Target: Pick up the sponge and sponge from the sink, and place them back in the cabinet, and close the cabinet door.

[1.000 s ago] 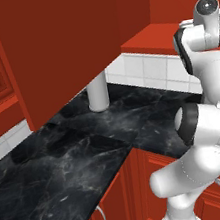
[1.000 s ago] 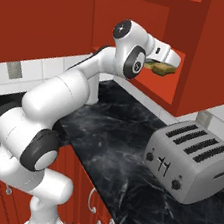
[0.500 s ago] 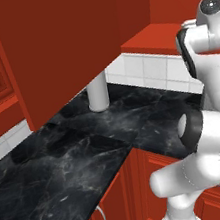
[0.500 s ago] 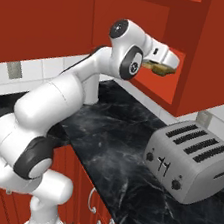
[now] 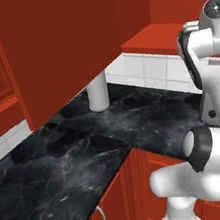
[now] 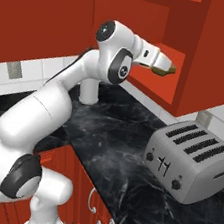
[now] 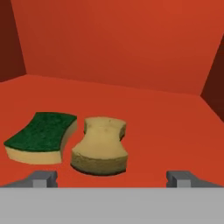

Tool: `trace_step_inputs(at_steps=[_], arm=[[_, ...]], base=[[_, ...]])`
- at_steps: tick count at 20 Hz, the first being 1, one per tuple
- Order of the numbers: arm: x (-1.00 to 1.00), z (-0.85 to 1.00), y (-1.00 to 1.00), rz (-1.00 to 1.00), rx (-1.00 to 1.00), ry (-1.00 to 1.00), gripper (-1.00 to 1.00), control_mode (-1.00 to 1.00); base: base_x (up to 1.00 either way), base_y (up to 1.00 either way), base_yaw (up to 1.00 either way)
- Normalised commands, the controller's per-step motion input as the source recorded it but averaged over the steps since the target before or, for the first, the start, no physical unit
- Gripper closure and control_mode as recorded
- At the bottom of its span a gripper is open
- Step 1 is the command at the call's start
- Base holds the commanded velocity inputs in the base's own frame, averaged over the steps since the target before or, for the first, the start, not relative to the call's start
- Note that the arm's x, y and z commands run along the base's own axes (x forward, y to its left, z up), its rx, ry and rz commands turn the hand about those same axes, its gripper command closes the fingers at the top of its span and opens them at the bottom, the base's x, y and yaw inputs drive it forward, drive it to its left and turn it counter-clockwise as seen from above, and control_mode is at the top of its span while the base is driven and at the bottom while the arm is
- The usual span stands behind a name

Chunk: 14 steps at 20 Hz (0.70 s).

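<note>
With both sponges [image 7: 65,142] lying side by side on the cabinet [image 7: 144,131] shelf (jaws apart, empty), I judge closing the door [image 5: 56,50] comes next.

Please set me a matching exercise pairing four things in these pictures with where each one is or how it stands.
Things:
1. green-topped sponge
2. tan sponge
3. toaster
4. hand

Places or states:
A. on the black counter under the open cabinet
B. open, holding nothing, just in front of the sponges
C. on the red shelf, to the left in the hand view
D. on the red shelf, to the right of the other sponge in the hand view

Pairs: 1-C, 2-D, 3-A, 4-B
</note>
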Motion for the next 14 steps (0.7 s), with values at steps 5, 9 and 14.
trace_step_inputs(at_steps=[5,9,14], arm=[[-0.39,0.0,0.38,0.0,-0.03,-0.15,-1.0,-1.0],[-0.48,0.0,0.39,0.0,-0.04,-0.16,-1.0,-1.0],[-0.55,0.0,0.41,0.0,-0.04,-0.17,-1.0,-1.0]], base=[[0.0,0.0,0.0],[0.0,0.0,0.0],[0.0,0.0,0.0]])
